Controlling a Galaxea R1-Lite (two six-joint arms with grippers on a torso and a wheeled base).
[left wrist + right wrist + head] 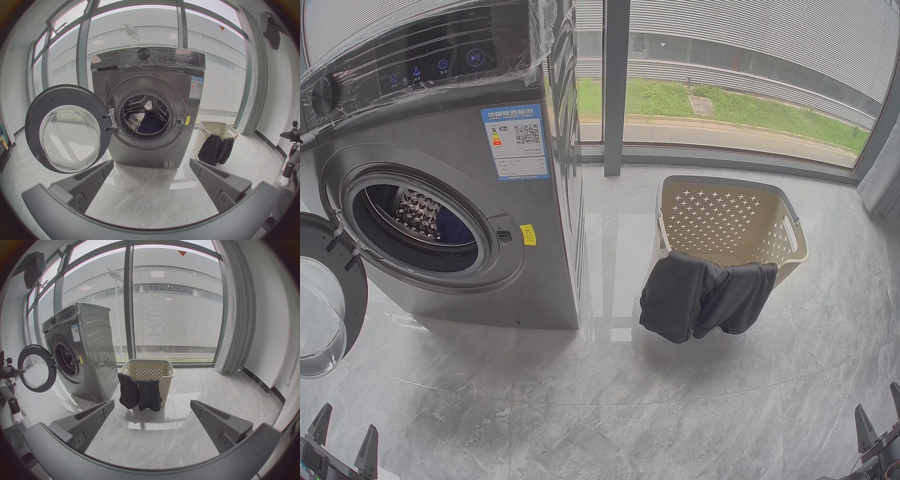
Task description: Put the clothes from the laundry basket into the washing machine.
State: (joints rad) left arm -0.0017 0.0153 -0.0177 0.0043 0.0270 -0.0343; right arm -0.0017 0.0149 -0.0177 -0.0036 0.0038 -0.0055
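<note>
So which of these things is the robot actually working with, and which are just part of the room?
For the job: laundry basket, dark clothes draped over its rim, washing machine, its open door.
Just there: window, curtain, label on the machine.

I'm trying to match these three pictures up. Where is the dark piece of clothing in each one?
Head view: the dark garment is right of centre, draped over the near rim of the laundry basket.
Left wrist view: the dark garment hangs on that basket, beside the washing machine.
Right wrist view: the dark garment hangs over the basket's front rim.
Shared landmark: the machine's open door.
</note>
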